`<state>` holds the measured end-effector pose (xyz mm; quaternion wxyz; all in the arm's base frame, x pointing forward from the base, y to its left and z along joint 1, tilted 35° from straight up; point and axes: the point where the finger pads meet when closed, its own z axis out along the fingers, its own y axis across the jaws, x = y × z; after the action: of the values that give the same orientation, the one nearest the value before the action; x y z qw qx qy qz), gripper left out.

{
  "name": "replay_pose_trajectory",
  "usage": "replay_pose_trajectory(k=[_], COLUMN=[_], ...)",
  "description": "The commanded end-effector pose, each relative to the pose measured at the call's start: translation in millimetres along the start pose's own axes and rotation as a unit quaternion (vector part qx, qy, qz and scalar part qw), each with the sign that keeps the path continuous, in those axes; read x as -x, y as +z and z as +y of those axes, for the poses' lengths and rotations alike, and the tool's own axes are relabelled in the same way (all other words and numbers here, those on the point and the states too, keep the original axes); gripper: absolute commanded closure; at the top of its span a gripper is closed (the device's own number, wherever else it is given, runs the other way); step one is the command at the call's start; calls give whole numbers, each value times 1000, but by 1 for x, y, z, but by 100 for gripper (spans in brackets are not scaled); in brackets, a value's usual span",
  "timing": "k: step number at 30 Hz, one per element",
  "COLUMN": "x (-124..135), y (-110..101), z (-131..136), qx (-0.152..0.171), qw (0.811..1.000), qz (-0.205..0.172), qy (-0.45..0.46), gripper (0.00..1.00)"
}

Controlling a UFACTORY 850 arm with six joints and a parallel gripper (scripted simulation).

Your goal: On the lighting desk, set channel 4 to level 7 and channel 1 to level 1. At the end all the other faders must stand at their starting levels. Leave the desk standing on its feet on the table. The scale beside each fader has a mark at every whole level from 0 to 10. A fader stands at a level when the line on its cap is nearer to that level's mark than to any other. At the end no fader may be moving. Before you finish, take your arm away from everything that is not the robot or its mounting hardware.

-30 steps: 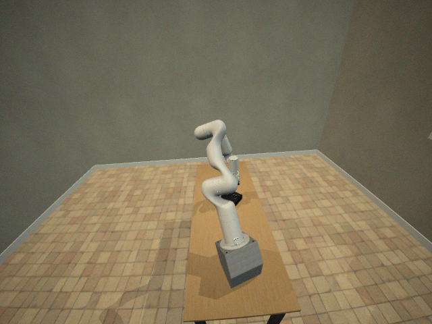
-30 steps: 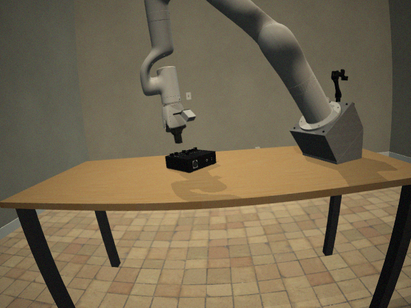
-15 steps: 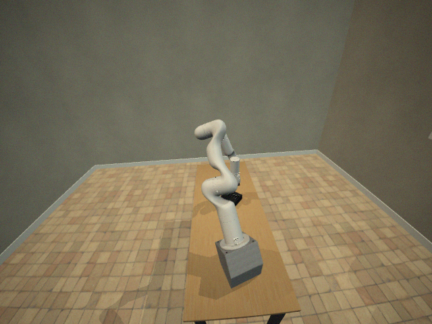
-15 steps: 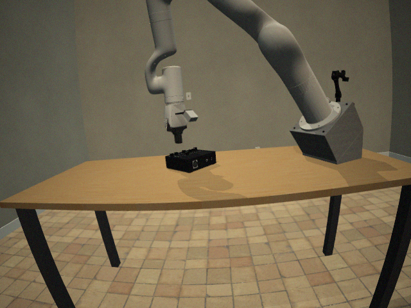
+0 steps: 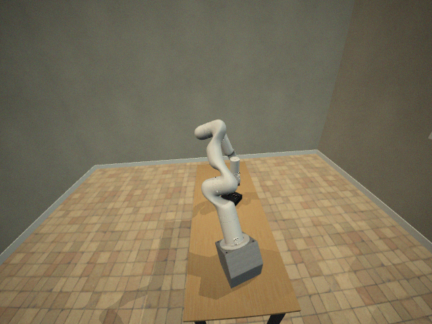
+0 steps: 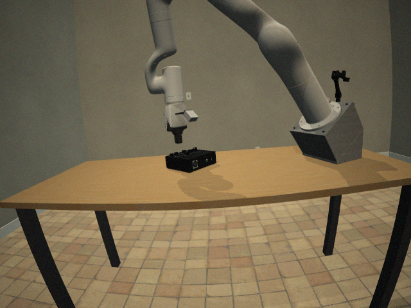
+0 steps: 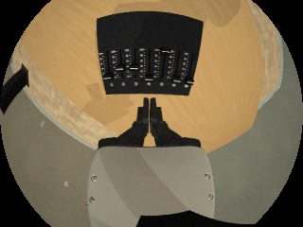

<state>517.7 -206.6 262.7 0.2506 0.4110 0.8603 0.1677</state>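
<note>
The black lighting desk (image 6: 191, 160) (image 7: 150, 32) (image 5: 234, 197) stands on its feet on the wooden table (image 6: 132, 179). Its row of several faders (image 7: 146, 70) shows in the wrist view, with the caps at uneven heights. My gripper (image 6: 178, 140) (image 7: 149, 105) is shut and empty. It points straight down and hangs a little above the desk's near edge, over the middle of the fader row. The fingers touch nothing. In the top view the arm hides most of the desk.
The arm's grey base block (image 6: 328, 139) (image 5: 240, 261) sits at the table's right end. A small black stand (image 6: 338, 83) rises behind it. The table edge (image 6: 199, 203) runs in front of the desk.
</note>
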Motion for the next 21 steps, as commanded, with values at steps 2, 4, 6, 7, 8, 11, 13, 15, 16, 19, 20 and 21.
replay_pose_trajectory(k=[2, 4, 6, 7, 8, 11, 13, 15, 16, 19, 20, 21], x=[1, 1, 1, 1, 1, 1, 1, 1, 1, 0, 0, 0], y=[0, 0, 1, 1, 1, 1, 2, 3, 4, 6, 6, 7], z=[0, 0, 0, 0, 0, 0, 0, 0, 0, 0, 0, 0], qx=[0, 0, 0, 0, 0, 1, 1, 1, 1, 1, 1, 1], qw=[1000, 1000, 1000, 1000, 1000, 1000, 1000, 1000, 1000, 1000, 1000, 1000], qz=[-1, -1, -1, -1, -1, -1, -1, -1, -1, -1, -1, -1], qy=[0, 0, 0, 0, 0, 0, 0, 0, 0, 0, 0, 0], gripper=[100, 100, 100, 100, 100, 100, 100, 100, 100, 100, 100, 100])
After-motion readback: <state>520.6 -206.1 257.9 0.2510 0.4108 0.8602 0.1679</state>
